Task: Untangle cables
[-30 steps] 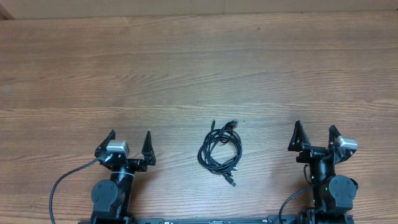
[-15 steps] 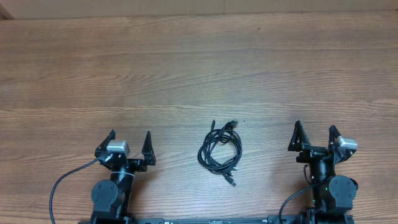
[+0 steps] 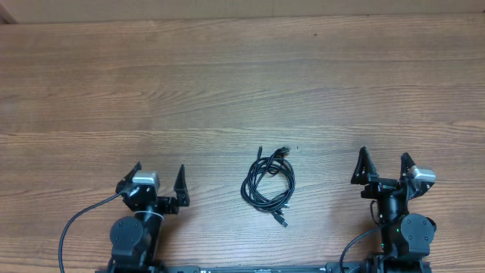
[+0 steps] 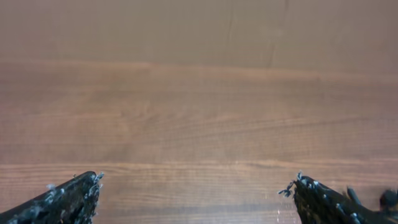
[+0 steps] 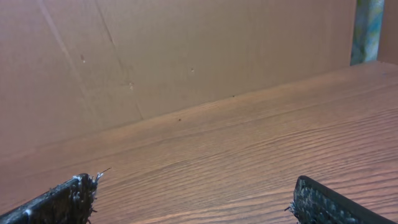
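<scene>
While the cables [image 3: 268,184] lie in a loose black coil on the tabletop [image 3: 227,76], close to the middle of its near edge, the left jaws and the right jaws both stand wide apart and empty, one on either side of the coil along that same edge, well apart from it.

I get even, soft light on the brown wood-grain table [image 3: 227,76]; wrist views look slightly hazy.
</scene>
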Controlling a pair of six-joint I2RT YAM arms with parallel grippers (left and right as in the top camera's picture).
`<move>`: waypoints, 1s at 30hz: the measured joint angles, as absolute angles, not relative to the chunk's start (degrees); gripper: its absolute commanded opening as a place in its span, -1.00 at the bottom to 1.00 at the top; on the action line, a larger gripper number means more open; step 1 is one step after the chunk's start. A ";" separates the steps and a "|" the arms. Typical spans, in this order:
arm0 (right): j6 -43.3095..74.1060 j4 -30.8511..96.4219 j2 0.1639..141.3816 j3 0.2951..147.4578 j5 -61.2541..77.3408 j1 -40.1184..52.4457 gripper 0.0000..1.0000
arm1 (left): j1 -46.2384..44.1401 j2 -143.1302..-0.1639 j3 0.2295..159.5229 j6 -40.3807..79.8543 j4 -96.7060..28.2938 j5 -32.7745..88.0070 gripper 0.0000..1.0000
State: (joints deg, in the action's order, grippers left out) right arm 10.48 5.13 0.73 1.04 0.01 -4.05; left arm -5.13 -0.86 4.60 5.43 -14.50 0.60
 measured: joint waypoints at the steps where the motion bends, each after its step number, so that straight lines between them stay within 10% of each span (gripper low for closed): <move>1: 10.48 5.17 0.73 1.04 0.01 -4.03 1.00 | -5.13 -0.86 5.45 5.10 -16.69 0.64 0.99; 30: 10.46 5.13 0.73 1.04 0.01 -4.05 1.00 | -5.13 -26.02 30.74 2.92 -30.50 0.84 0.99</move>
